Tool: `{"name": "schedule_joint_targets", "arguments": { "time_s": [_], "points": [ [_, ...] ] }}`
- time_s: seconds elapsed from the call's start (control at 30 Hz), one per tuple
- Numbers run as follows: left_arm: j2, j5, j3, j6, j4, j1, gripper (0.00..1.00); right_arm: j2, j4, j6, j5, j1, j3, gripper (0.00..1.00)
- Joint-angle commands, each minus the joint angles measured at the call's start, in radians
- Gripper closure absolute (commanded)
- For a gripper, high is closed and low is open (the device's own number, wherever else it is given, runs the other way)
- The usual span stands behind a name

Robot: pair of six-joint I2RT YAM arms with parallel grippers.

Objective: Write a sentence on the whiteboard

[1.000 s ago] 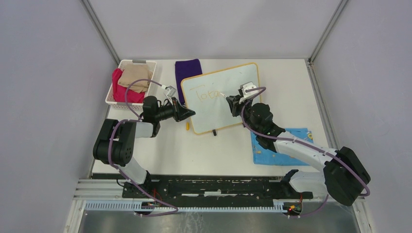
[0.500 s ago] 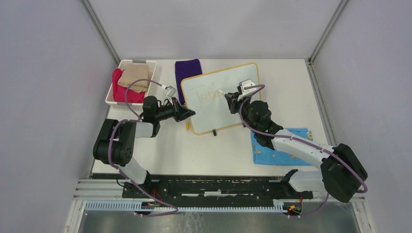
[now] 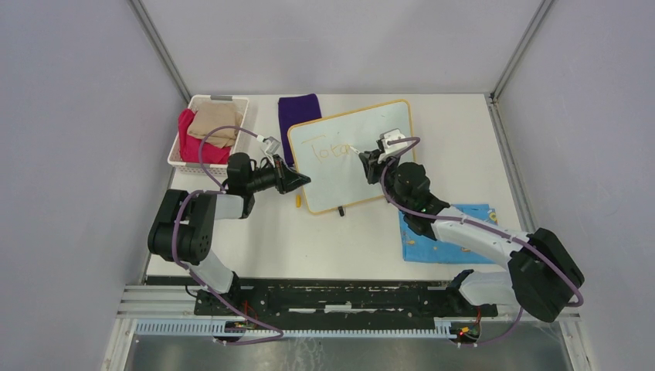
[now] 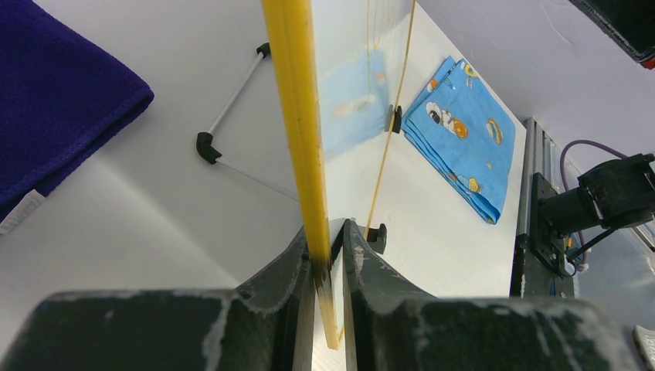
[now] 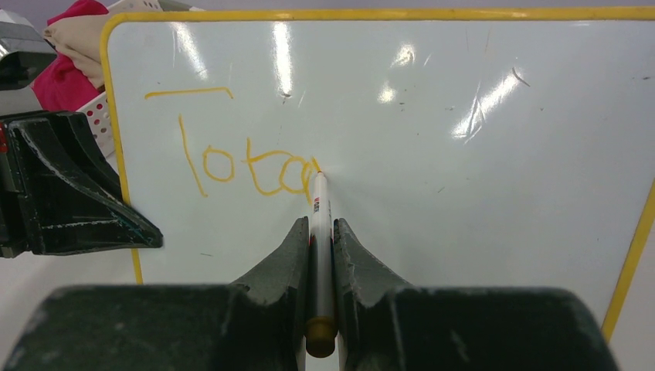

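Whiteboard [image 3: 340,182] stands propped, tilted, at the middle of the table [image 3: 324,239], toward the far side. Yellow frame runs all round it, and one black foot [image 3: 341,210] shows at its near edge.

Left gripper [image 4: 326,241]: jaws clamped on the board's left frame edge, low down, near the corner.

Right gripper [image 5: 317,226]: jaws closed tight on a white pen [image 5: 320,205]. The pen tip touches the board at the end of the last letter.

The sentence [image 5: 247,166] sits in the board's upper left, in orange, and reads roughly "Tota". Right of the tip, and below the line, the board is bare white out to the frame.

Purple cloth [image 3: 300,110] lies at the board's far-left corner, touching or just behind it; cannot tell which. Basket [image 3: 177,157] of red and tan cloth sits further left. Blue cloth [image 3: 471,216] is near-right of the board, apart from it, under the right arm. Small yellow piece [image 3: 297,203] lies just near of the left gripper.
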Motion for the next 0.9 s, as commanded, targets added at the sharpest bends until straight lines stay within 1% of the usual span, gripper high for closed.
{"name": "schedule_joint_targets", "arguments": {
  "time_s": [0.0, 0.17, 0.33, 0.47, 0.67, 0.87],
  "points": [
    [0.017, -0.087, -0.005, 0.102, -0.094, -0.019, 0.98, -0.044, 0.005, -0.007, 0.043, -0.004, -0.038, 1.0],
    [0.015, -0.088, -0.004, 0.105, -0.1, -0.021, 0.98, -0.077, 0.004, -0.001, 0.042, -0.004, -0.063, 1.0],
    [0.012, -0.09, -0.002, 0.11, -0.108, -0.025, 0.98, -0.106, 0.008, -0.003, 0.003, -0.004, -0.034, 1.0],
    [0.012, -0.092, -0.003, 0.113, -0.112, -0.027, 0.98, -0.122, 0.022, 0.0, 0.007, -0.005, -0.013, 1.0],
    [0.012, -0.093, -0.003, 0.114, -0.111, -0.028, 0.98, -0.084, -0.01, -0.022, 0.046, -0.013, 0.042, 1.0],
    [0.012, -0.093, -0.002, 0.116, -0.113, -0.028, 0.98, -0.05, -0.019, -0.014, 0.038, -0.024, 0.041, 1.0]
  ]
}}
